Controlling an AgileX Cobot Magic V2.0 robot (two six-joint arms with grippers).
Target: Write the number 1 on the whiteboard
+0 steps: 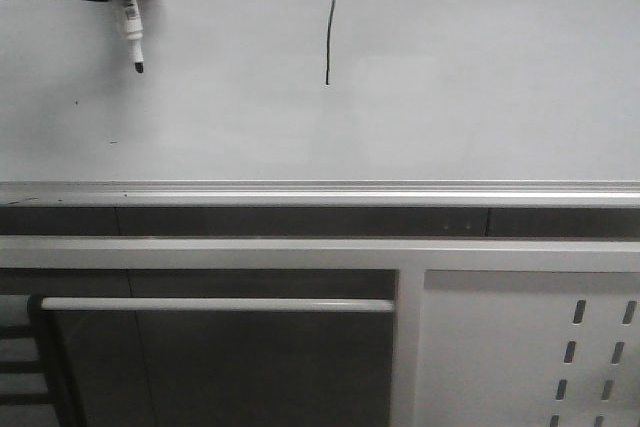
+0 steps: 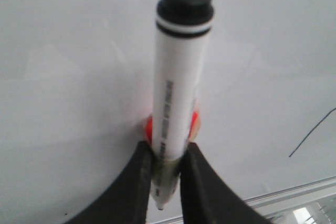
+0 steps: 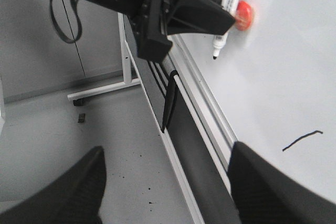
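The number 1 stands on the whiteboard, a thin black stroke a little bowed, with a small hook at the top. The left pincer is pinching a white marker near its writing end; in the front view it is at the upper left, well apart from the stroke. The marker tip seems lifted off the surface, but this is hard to tell. The right pincer is spread wide, holding nothing.

Smooth pale whiteboard, brushed aluminium rail, glossy plastic marker
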